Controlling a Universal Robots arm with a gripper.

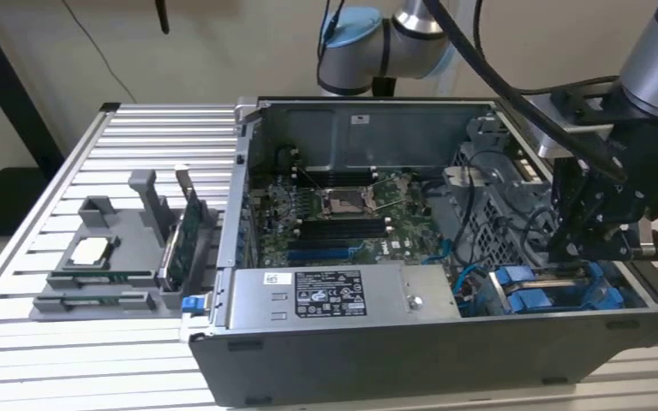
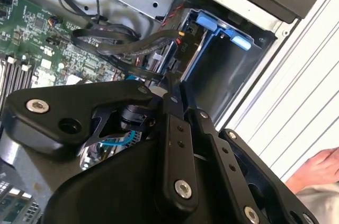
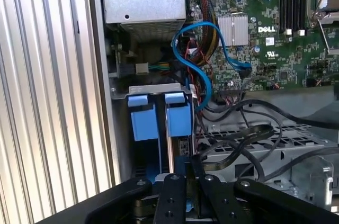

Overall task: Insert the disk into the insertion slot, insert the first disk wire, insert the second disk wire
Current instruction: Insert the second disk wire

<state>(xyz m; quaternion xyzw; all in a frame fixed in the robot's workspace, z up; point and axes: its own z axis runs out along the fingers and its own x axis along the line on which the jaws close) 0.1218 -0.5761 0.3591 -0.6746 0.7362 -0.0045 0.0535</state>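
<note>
Hovering claw (image 1: 586, 248) just above insertion slot (image 1: 558, 291).

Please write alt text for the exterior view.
A robot arm's gripper hangs inside an open computer case, just above blue drive carriers at the exterior view's right. A green motherboard and a grey power supply box sit inside.

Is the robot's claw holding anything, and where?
It cannot be told: the black gripper hangs over the dark grey metal drive bay, and its fingertips do not show clearly enough.

White lettering (image 3: 267, 29) marks the motherboard (image 3: 288, 62), and a printed label (image 1: 329, 294) sits on the power-supply box (image 1: 427, 295).
</note>
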